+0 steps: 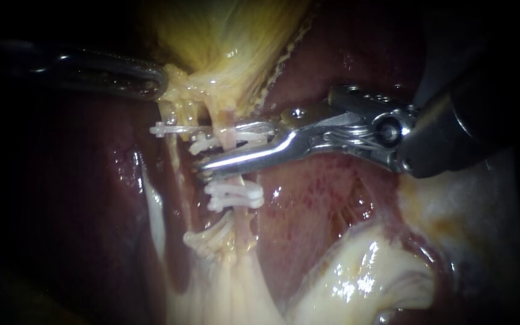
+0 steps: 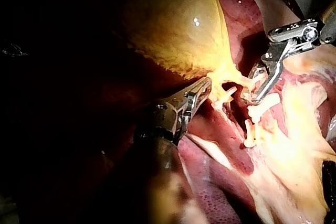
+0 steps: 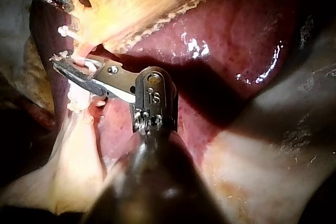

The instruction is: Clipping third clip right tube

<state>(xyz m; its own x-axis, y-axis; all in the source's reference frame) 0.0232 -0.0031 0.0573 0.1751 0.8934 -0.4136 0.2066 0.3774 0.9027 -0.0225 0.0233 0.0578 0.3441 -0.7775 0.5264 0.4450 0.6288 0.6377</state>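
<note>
The right tube runs down from the yellow gallbladder. My right instrument comes in from the right, its silver jaws open and straddling this tube, one jaw on each side. A white clip lies across the tube between them. Lower on the same tube sits another white clip, and a third clip lies below it. My left instrument is shut on the gallbladder's neck, holding it up. The right wrist view shows the tube inside the open jaws of my right instrument.
A white clip sits on the thinner left tube. Dark red liver lies behind and to the right. Pale fatty tissue fills the lower right. In the left wrist view my left instrument grips tissue under the gallbladder.
</note>
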